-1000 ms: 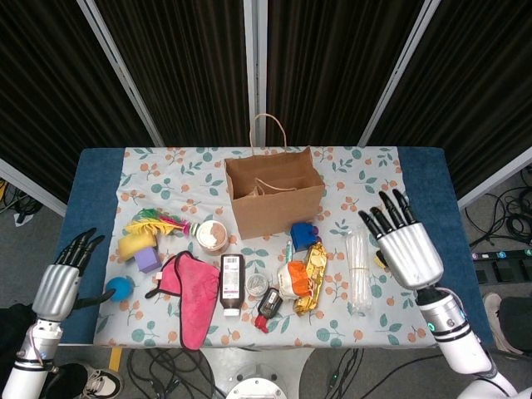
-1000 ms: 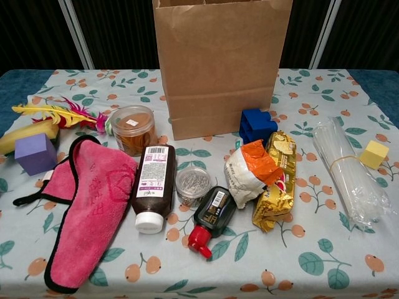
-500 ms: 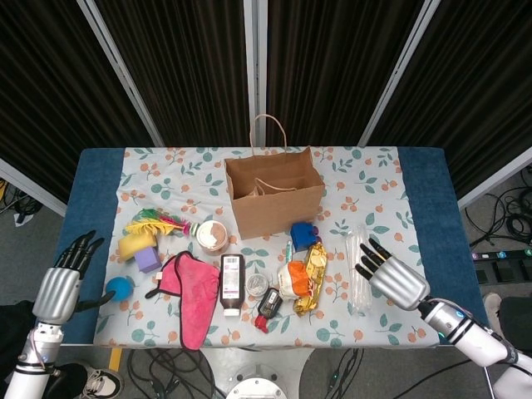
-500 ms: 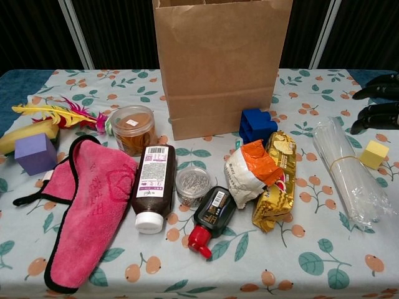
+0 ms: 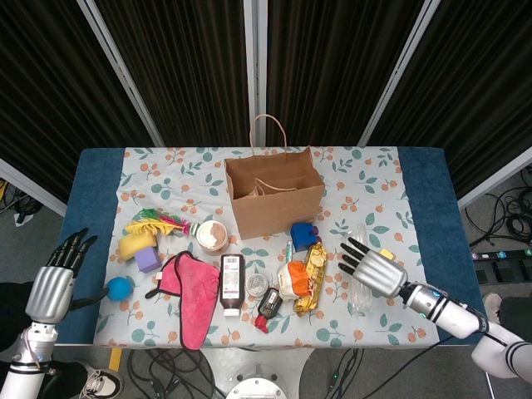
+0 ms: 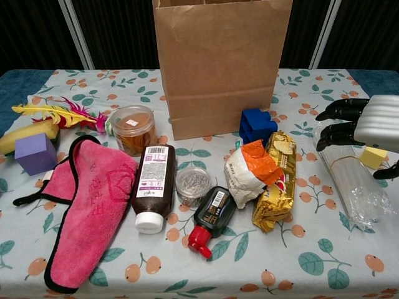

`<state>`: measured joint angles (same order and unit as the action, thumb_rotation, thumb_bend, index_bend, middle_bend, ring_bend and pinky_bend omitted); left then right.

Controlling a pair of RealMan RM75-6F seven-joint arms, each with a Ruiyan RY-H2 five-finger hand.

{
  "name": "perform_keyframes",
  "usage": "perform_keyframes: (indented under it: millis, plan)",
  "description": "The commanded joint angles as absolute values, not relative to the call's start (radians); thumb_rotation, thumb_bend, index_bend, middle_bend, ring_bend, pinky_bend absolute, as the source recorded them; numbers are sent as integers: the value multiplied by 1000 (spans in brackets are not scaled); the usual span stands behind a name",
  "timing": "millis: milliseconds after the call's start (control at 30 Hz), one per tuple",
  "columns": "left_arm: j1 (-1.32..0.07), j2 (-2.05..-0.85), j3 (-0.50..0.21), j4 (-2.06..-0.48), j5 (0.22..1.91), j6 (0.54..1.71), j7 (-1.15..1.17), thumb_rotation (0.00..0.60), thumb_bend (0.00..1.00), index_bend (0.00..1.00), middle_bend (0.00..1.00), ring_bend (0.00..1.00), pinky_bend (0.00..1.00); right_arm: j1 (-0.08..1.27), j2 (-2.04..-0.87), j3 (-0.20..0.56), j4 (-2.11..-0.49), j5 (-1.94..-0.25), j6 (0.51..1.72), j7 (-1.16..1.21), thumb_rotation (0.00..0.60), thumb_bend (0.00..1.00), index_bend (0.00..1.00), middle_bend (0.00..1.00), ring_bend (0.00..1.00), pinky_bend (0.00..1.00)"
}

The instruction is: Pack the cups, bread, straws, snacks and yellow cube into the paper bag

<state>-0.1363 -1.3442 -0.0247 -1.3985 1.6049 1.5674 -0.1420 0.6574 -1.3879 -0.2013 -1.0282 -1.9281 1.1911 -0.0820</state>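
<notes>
The fingers [image 6: 340, 121] of my right hand [image 5: 372, 268] are spread and hold nothing, hovering palm-down over the bundle of straws [image 6: 349, 171] lying in its clear wrap on the table [image 5: 424, 179]. The yellow cube [image 6: 374, 154] sits just beside the straws, partly under my palm. My left hand [image 5: 52, 287] hangs off the table's left edge, fingers loosely apart and empty, near a blue ball [image 5: 120, 288].

Inward from the straws lie the gold snack packet [image 6: 278, 180] and the orange-and-white wrapped bread [image 6: 247, 171], touching each other, with a blue block [image 6: 256, 124] behind them. The paper bag [image 6: 221, 62] stands upright and open at the middle of the table; I see none of the listed things inside it.

The risk, as I judge it, is the slick wrap: if I close only on the near end, the long bundle may droop or slide out, or my palm may knock the cube off the table's edge.
</notes>
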Motion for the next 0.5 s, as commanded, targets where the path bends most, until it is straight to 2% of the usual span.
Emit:
perform_keyframes:
  millis: [33, 300, 500]
  plan:
    - [-137, -1343, -26, -1399, 1603, 1566, -141, 572, 147, 154, 144, 92, 188, 672, -1409, -210, -993, -1943, 1184, -55, 600, 0, 247, 250, 90, 123]
    - [-143, -1347, -31, -1398, 1594, 1553, -136, 572, 147, 154, 145, 92, 188, 687, -1432, -225, -941, -1937, 1132, -32, 600, 0, 248, 261, 90, 129]
    - [-143, -1349, -33, -1394, 1586, 1547, -138, 572, 147, 154, 145, 92, 188, 688, -1441, -233, -916, -1936, 1129, -16, 600, 0, 291, 286, 92, 141]
